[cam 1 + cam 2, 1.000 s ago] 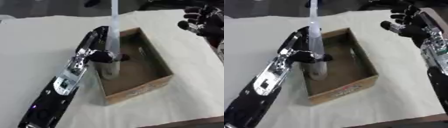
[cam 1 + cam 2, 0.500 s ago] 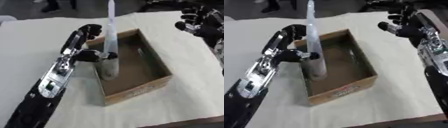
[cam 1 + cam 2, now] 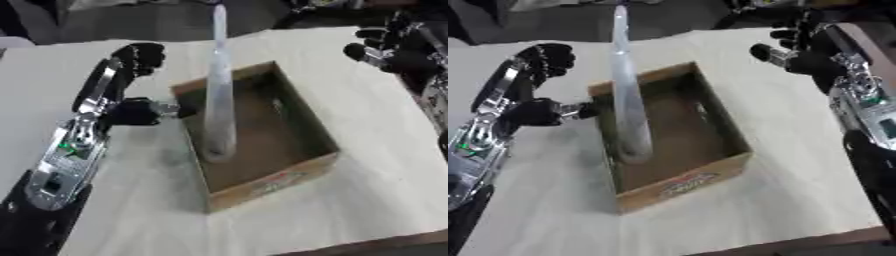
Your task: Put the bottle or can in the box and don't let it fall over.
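Tall clear bottle (image 3: 217, 95) upright inside the cardboard box (image 3: 297, 125) against its left wall, my left hand (image 3: 131, 85) spread wide just left of the box, holding nothing, my right hand (image 3: 802, 50) relaxed, fingers loose, beyond the box's far right corner above the bench (image 3: 367, 200)

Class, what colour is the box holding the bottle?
Brown cardboard box; clearest in the left eye view.

A tall, slender, pale translucent bottle (image 3: 218, 90) stood upright inside an open brown cardboard box (image 3: 297, 121), its base resting on the box floor close to the left wall. It narrowed toward the top, and its neck rose well above the box rim. The box was rectangular and shallow, lay askew on the cloth-covered bench (image 3: 367, 190), and carried a printed mark on its near wall.
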